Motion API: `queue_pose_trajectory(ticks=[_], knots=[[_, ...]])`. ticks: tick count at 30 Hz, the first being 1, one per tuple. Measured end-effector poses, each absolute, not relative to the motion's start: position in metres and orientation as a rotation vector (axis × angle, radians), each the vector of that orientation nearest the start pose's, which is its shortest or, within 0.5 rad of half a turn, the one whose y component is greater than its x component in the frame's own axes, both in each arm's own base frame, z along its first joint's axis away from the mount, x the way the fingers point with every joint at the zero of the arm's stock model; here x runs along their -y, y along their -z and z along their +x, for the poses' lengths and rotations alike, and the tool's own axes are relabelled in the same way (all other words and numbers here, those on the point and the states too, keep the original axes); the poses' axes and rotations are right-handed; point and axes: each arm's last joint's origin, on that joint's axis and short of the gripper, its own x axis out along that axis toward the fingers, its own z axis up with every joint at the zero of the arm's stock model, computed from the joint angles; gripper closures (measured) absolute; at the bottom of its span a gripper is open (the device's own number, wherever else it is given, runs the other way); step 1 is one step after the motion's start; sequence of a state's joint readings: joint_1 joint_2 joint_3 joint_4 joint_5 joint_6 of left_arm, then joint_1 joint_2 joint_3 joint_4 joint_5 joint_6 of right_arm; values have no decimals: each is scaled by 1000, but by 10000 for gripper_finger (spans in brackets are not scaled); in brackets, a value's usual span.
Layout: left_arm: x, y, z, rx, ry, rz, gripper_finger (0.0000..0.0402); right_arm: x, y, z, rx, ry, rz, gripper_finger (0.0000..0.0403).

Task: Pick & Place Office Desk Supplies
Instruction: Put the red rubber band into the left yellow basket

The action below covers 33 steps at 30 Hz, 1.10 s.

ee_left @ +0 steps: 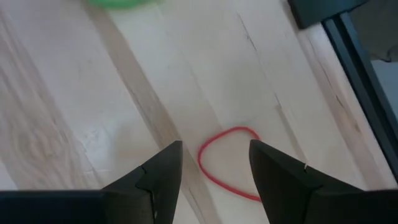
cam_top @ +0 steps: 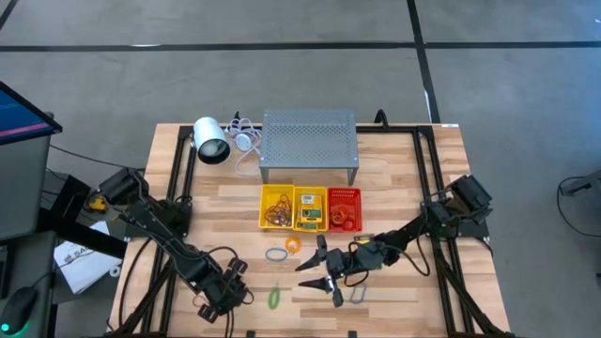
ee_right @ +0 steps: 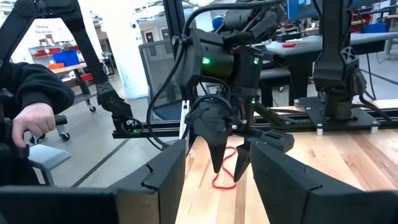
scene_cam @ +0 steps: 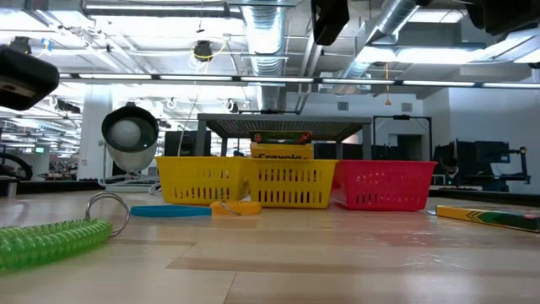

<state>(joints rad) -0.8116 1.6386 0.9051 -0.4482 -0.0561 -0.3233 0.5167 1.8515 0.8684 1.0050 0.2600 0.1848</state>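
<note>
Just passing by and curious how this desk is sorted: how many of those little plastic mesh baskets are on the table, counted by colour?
yellow plastic mesh baskets: 2
red plastic mesh basket: 1
Total: 3

Red rubber band (ee_left: 229,163) flat on wood; green coil ring (scene_cam: 52,238) nearby; crayon box (scene_cam: 283,152) in basket.
</note>
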Motion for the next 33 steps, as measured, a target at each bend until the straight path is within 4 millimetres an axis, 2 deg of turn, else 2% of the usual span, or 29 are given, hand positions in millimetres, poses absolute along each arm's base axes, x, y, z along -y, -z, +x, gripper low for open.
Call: queue_pose_trajectory(ticks=[13,33], knots=[[214,-154,207,-1178,457,239,220,-179,-189,329,-4,-258,192,228],[217,-134,208,-1250,457,270,220,-179,-189,329,-4,-258,192,228]])
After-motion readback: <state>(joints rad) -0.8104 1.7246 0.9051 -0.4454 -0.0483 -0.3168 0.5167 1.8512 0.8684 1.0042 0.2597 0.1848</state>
